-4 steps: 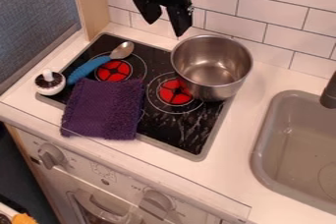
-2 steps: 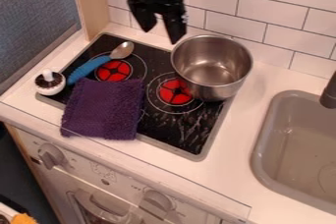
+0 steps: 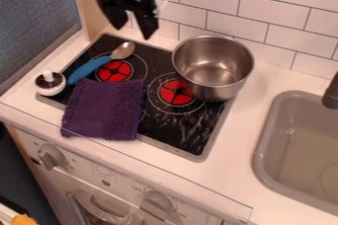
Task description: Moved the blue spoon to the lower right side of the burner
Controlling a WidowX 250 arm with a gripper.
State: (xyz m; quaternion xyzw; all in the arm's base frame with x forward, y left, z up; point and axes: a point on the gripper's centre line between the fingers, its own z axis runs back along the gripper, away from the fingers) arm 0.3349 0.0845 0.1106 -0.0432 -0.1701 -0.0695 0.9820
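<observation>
Blue spoon (image 3: 88,69) lies aslant on the dark cooktop (image 3: 163,132), its metal bowl toward the wall and its handle passing over the upper left part of the left burner (image 3: 114,71). The black gripper (image 3: 134,33) hangs above the back of the stove, fingers parted and grasping nothing, presumably so they can descend astride the handle. That height probably serves to clear the steel pot (image 3: 206,93), which overlaps the right burner (image 3: 176,92). The spoon still has to reach the lower right side of the burner, I judge; the purple cloth (image 3: 104,110), spread over the front left of the glass, leaves a dark strip beside it that would suit. A careless drop could land the handle on the cloth or knock the small round pot with a white knob (image 3: 49,83) at the stove's left edge. Around the cooktop runs a pale counter (image 3: 241,145), with a grey sink (image 3: 264,145) and dark faucet (image 3: 331,93) at the right. White tiles (image 3: 257,7) back it, a wooden post (image 3: 88,2) and blue-grey panel (image 3: 33,12) stand left, and stove knobs (image 3: 51,156) face front.
</observation>
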